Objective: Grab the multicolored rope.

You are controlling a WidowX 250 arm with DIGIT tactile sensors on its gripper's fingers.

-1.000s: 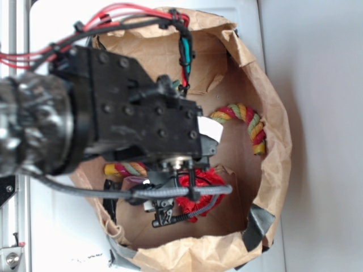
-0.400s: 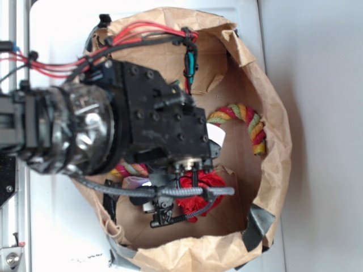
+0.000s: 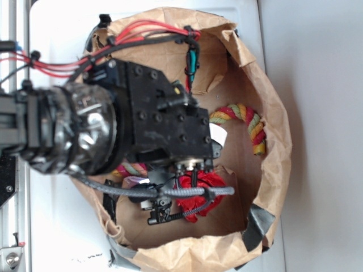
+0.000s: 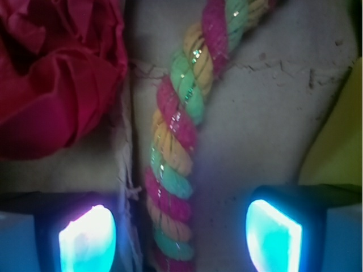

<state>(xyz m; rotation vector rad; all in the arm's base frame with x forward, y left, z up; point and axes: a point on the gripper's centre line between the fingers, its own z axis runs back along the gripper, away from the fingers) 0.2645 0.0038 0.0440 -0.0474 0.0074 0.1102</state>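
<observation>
Fingers [image 4: 180,232] spread, we have dropped a touch lower into the paper bag [image 3: 272,113], straddling the multicolored rope [image 4: 181,136], ready to clamp.

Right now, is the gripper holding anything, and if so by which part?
Nothing is held. The gripper is open, its fingers apart on either side of the multicolored rope, which lies between them untouched.

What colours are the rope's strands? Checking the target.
Twisted red, yellow and light green strands on the multicolored rope, clearest in the wrist view.
</observation>
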